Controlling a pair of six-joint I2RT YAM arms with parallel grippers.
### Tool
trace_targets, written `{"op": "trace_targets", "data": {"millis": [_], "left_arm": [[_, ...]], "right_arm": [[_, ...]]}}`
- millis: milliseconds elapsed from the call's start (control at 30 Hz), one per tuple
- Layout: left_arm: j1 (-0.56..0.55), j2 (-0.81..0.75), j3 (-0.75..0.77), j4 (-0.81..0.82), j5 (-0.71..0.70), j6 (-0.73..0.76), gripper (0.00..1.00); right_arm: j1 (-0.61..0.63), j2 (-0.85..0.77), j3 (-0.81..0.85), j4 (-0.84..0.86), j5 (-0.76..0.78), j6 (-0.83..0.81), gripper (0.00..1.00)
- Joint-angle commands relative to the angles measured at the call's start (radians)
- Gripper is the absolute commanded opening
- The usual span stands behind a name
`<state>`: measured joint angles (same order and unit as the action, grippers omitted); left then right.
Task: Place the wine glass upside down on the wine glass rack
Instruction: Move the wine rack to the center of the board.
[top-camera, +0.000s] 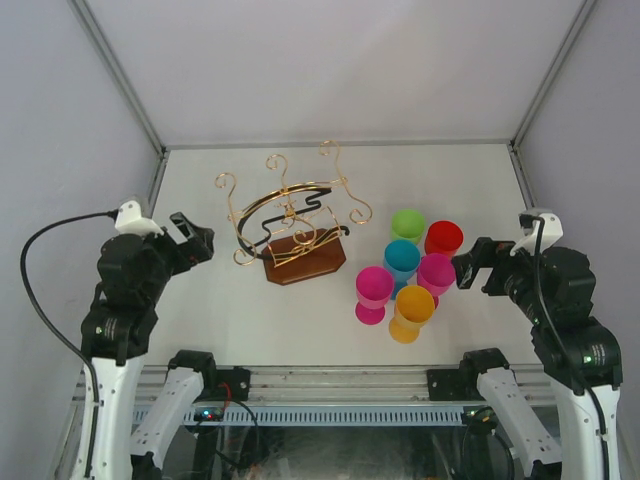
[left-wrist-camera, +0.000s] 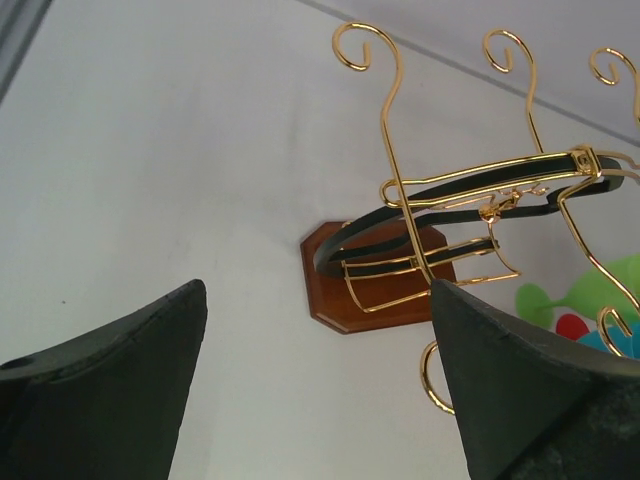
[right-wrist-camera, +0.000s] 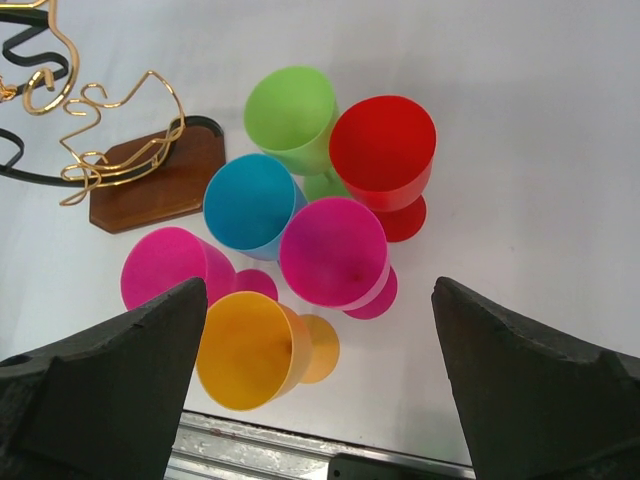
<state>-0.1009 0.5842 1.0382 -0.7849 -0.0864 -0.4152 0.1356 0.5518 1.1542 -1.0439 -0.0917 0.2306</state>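
No writing, label, brand, number or sign can be read in any of the three views.

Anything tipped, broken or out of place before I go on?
Nothing stands out. The wine glass rack stands upright, no glass on it; six coloured glasses stand upright, clustered to its right. The left gripper and right gripper are open, empty.
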Motion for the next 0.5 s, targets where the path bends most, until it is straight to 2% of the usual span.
{"op": "trace_targets", "data": {"millis": [0,200,467], "left_arm": [[-0.004,0.069,0.071,0.078,0.085,-0.061,0.94],[-0.013,0.132,0.077,0.111,0.105,-0.068,0.91],[-0.118,0.253,0.110,0.149,0.081,-0.047,0.86]], "right_arm": [[0.005,-0.013,-0.022,0.033,-0.007,-0.024,0.94],[0.006,-0.014,-0.034,0.044,-0.010,-0.024,0.94],[0.005,-0.012,-0.034,0.048,-0.014,-0.016,0.94]]}}
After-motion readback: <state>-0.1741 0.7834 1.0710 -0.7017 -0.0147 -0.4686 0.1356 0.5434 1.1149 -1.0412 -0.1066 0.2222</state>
